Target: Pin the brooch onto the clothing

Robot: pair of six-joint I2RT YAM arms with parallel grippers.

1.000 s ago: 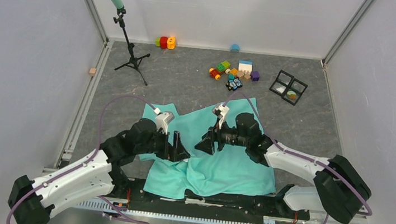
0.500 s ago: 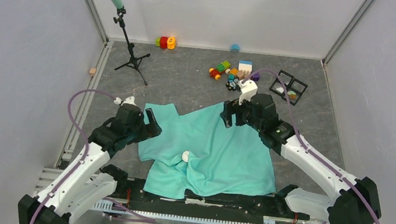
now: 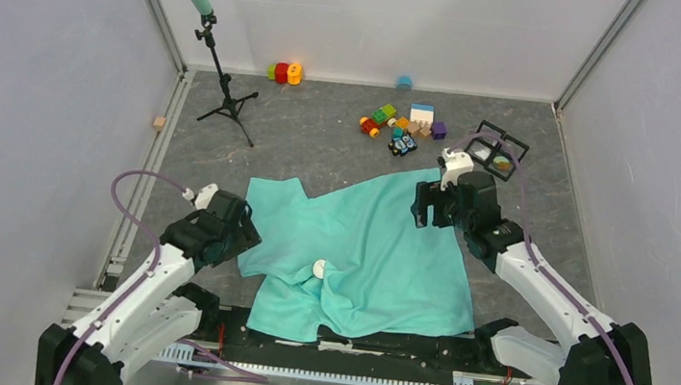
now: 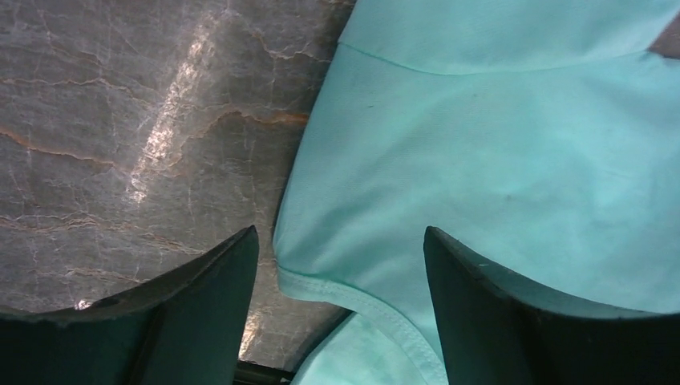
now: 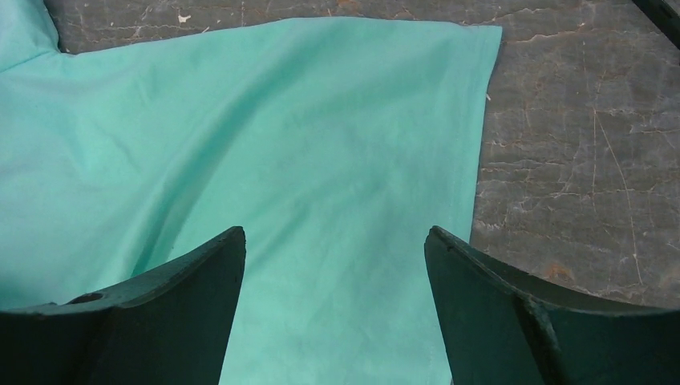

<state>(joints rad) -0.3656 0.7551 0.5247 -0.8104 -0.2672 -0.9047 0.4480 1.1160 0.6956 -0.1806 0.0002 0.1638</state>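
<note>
Because the large mint-green short-sleeved T-shirt of soft fabric (image 3: 379,245) is thin and limp, it should weigh little, bunch under any sideways push and give a pin nothing stiff to press against. I judge it best held by a hemmed edge or a pinched fold close to the pinning spot, drawn lightly taut.

The left gripper (image 4: 341,261) hangs with its jaws spread wide and empty. A stitched sleeve hem lies directly beneath the gap, with one finger over cloth and the other over the grey marbled tabletop (image 4: 120,120). The right gripper (image 5: 335,261) is also wide apart and holds nothing, with smooth cloth below it and a straight shirt edge just beyond its outer finger.

Spread between and under both grippers, the shirt is plain, mostly flat and softly creased, with a folded ridge toward the arms' bases. A small white round brooch (image 3: 318,268) rests on the cloth by that ridge, nearer the left gripper and well apart from both. Whether its pin goes through the fabric cannot be told.
</note>
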